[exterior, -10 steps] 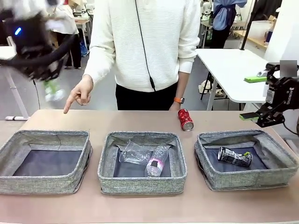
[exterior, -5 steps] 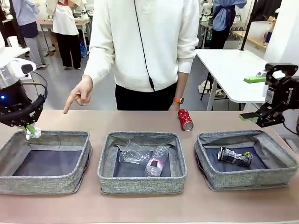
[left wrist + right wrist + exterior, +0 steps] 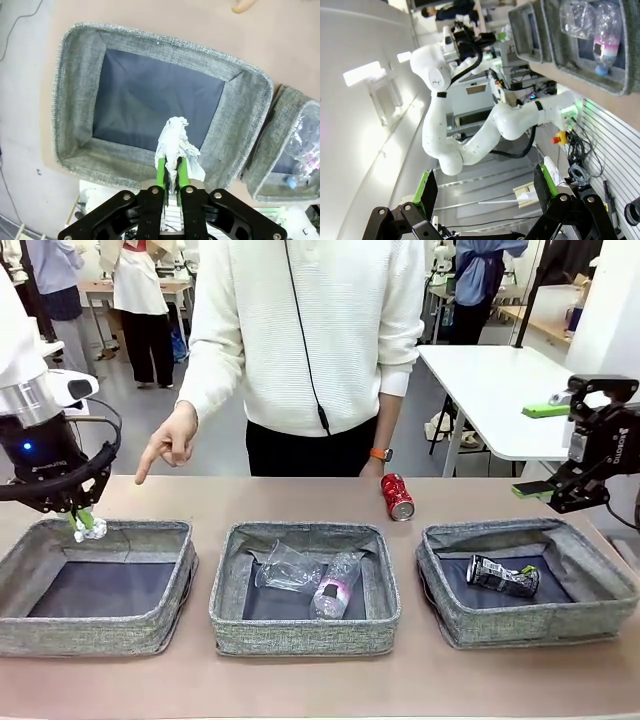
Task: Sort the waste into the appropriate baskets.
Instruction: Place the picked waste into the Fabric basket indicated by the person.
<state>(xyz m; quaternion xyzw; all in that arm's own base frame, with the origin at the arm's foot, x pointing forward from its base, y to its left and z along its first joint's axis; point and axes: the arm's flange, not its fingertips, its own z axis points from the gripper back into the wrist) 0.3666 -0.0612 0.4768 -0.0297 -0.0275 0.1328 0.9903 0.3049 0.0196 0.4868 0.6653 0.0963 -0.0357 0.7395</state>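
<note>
While hovering over the inside of the left basket (image 3: 97, 585), left gripper (image 3: 171, 172) pinching the crumpled paper ball (image 3: 176, 146), set for a drop inside; right gripper (image 3: 485, 187) gaping empty

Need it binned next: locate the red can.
In the front view the red can stands on the table just behind the gap between the middle basket and right basket, beside the person's hand.

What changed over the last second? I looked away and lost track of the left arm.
The left claw, shut on the paper ball, swung down from high up to a spot over the left basket. The right claw stayed open and raised; the red can, the person's pointing hand and the other baskets' contents stayed put.
</note>
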